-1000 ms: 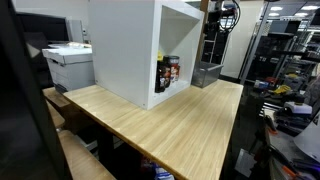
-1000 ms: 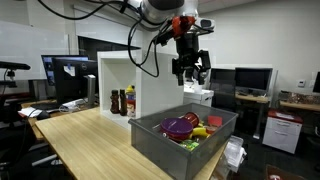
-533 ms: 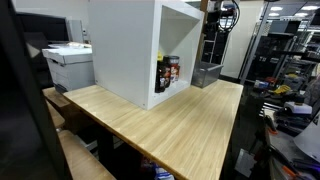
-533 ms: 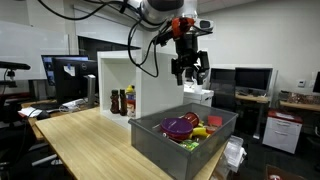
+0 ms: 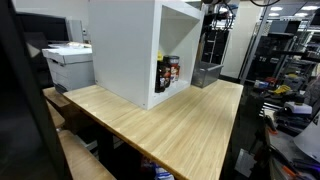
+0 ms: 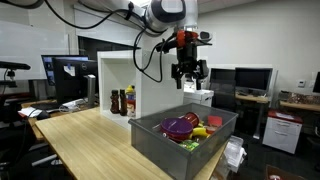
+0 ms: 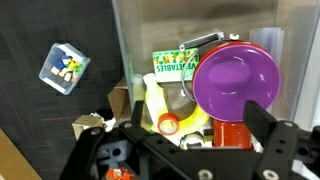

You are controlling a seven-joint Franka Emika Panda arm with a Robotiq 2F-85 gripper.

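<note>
Since a moment ago the arm has moved only slightly. The gripper (image 6: 189,78) hangs above the grey bin (image 6: 160,150), fingers spread wide, holding nothing. In the wrist view, a small plastic tub (image 7: 65,67) lies on the dark floor at ten o'clock. Then come a banana (image 7: 153,100), a green box (image 7: 176,62) reading what looks like "VEGETABLES", and a purple bowl (image 7: 237,82) at two o'clock. The pieces are crowded, so I'd centre any descent on one piece, clear of the bin wall.
</note>
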